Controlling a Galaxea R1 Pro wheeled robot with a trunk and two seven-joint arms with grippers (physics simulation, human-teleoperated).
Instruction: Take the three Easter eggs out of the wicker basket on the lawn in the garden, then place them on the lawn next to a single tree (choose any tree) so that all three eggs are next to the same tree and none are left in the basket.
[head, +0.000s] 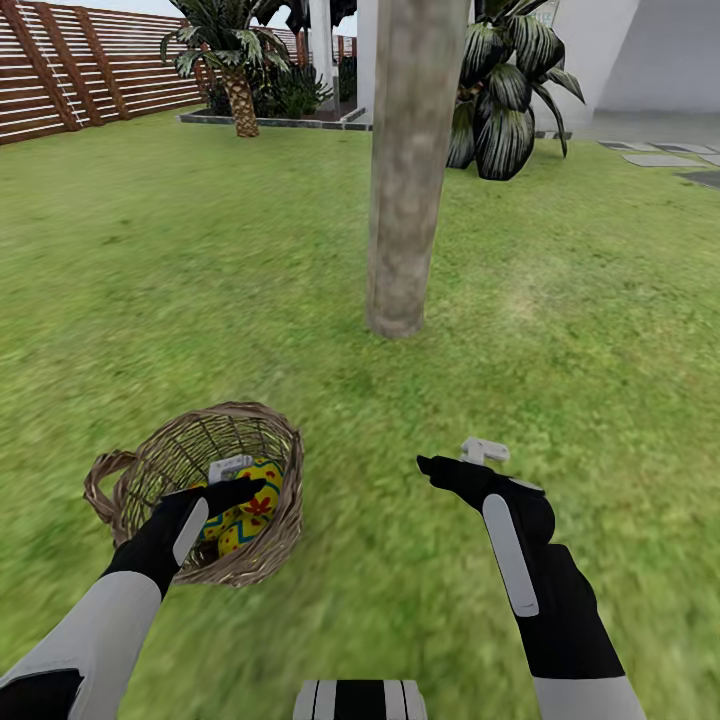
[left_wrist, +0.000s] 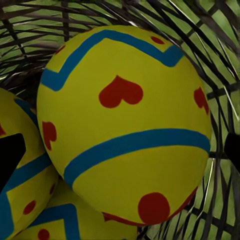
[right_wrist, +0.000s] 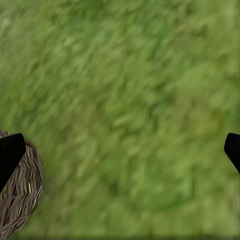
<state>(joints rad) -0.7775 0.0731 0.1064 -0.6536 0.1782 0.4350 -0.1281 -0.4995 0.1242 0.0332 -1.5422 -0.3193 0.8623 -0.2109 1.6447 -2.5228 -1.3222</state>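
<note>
Wicker basket (head: 200, 490) sits on the lawn (head: 560, 330) at my left, all three Easter eggs (head: 250, 505) inside; my left pincer (head: 235, 480) reaches down into it, jaws spread either side of the top egg (left_wrist: 125, 130), not clamped, lined up for a grasp; tree (head: 405, 170) just ahead, near enough for drop-off; my right pincer (head: 455, 462) hovers released over bare grass, holding nothing.

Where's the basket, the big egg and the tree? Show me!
basket (head: 290, 480), head view, on its woven right wall.
egg (left_wrist: 125, 130), left wrist view, on its yellow middle by the blue band.
tree (head: 410, 170), head view, on the middle of its pale trunk.
</note>
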